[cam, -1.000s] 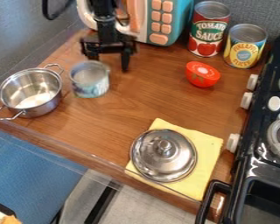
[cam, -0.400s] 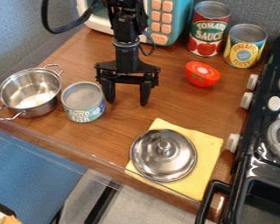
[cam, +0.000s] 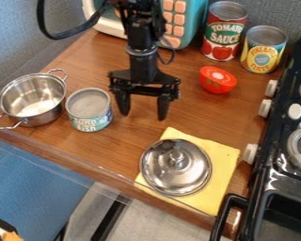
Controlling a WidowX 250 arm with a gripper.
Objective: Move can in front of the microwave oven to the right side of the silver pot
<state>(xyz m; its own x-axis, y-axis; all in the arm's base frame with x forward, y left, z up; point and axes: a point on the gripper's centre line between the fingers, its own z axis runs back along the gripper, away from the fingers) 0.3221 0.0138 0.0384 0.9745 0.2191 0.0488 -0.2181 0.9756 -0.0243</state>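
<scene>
My black gripper [cam: 143, 116] hangs over the middle of the wooden counter, its two fingers spread apart with nothing between them. Just left of it, the tuna can [cam: 89, 110] stands upright on the wood, its label facing the front edge. The silver pot [cam: 33, 100] is at the far left, with the can close beside it on its right. Behind the gripper arm, at the top, is the teal and white microwave oven [cam: 189, 23] with orange buttons, partly hidden by the arm.
At the back right stand a tomato sauce can [cam: 225, 32] and a pineapple can [cam: 264, 50], with a red tomato half [cam: 217, 80] in front. A silver lid [cam: 176, 167] lies on a yellow cloth [cam: 223, 155] near the front edge. A black stove [cam: 285, 155] borders the right.
The can has shifted toward the front edge, staying right of the pot. My gripper has moved forward and to the right, and is now beside the can.
</scene>
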